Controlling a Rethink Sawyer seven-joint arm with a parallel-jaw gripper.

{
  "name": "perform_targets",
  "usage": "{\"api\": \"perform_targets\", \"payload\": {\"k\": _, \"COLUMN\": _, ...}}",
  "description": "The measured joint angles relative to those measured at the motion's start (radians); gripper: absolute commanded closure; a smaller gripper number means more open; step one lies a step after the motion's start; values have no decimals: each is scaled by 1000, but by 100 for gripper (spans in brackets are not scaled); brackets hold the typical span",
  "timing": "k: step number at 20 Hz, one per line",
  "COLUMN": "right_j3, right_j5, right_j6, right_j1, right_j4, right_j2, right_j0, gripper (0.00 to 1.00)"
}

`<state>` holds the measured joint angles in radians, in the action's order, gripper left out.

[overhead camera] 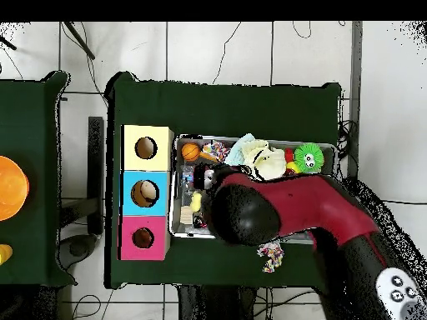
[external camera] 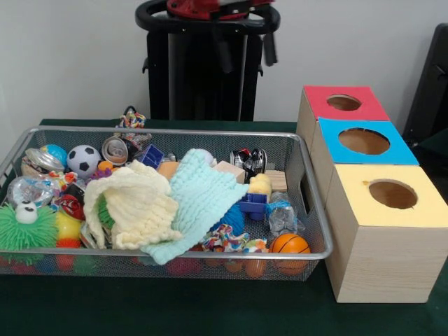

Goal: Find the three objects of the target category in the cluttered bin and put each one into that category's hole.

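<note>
The silver wire-mesh bin (external camera: pixel 175 255) stands on the dark green table, packed with toys; it also shows in the overhead view (overhead camera: pixel 329 148). The red-topped box's round hole (external camera: pixel 344 103) is at the far right, behind the blue and yellow boxes; from above it (overhead camera: pixel 143 238) is the box nearest the robot. My gripper (external camera: pixel 217 8) shows only in part at the top edge, high above the bin's far side. In the overhead view the red arm (overhead camera: pixel 283 212) covers it and the bin's near half.
A cream knitted cloth (external camera: pixel 136 203) and a mint one (external camera: pixel 199 199) lie over the toys. A small basketball (external camera: pixel 290 245), a soccer ball (external camera: pixel 83 159) and a green spiky ball (external camera: pixel 24 227) show. A coloured rope toy (external camera: pixel 131 119) lies outside, behind the bin. The blue hole (external camera: pixel 364 141) and the yellow hole (external camera: pixel 393 194) are nearer.
</note>
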<state>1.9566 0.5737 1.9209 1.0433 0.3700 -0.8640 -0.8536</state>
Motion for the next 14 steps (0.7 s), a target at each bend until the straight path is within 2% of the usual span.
{"api": "perform_targets", "payload": {"k": 2, "right_j3": 0, "right_j5": 0, "right_j6": 0, "right_j1": 8, "right_j4": -5, "right_j2": 27, "right_j0": 55, "gripper": 0}}
{"api": "perform_targets", "payload": {"k": 3, "right_j3": 0, "right_j5": 0, "right_j6": 1, "right_j1": 12, "right_j4": -5, "right_j2": 57, "right_j0": 108, "gripper": 0}}
{"api": "perform_targets", "payload": {"k": 9, "right_j3": 1, "right_j5": -15, "right_j6": 9, "right_j1": 13, "right_j4": -4, "right_j2": 145, "right_j0": 220, "gripper": 0}}
{"api": "perform_targets", "payload": {"k": 10, "right_j3": 2, "right_j5": -36, "right_j6": 14, "right_j1": 12, "right_j4": -3, "right_j2": 186, "right_j0": 261, "gripper": 0}}
{"api": "perform_targets", "payload": {"k": 14, "right_j3": 4, "right_j5": -98, "right_j6": 28, "right_j1": 3, "right_j4": -3, "right_j2": 262, "right_j0": 319, "gripper": 0}}
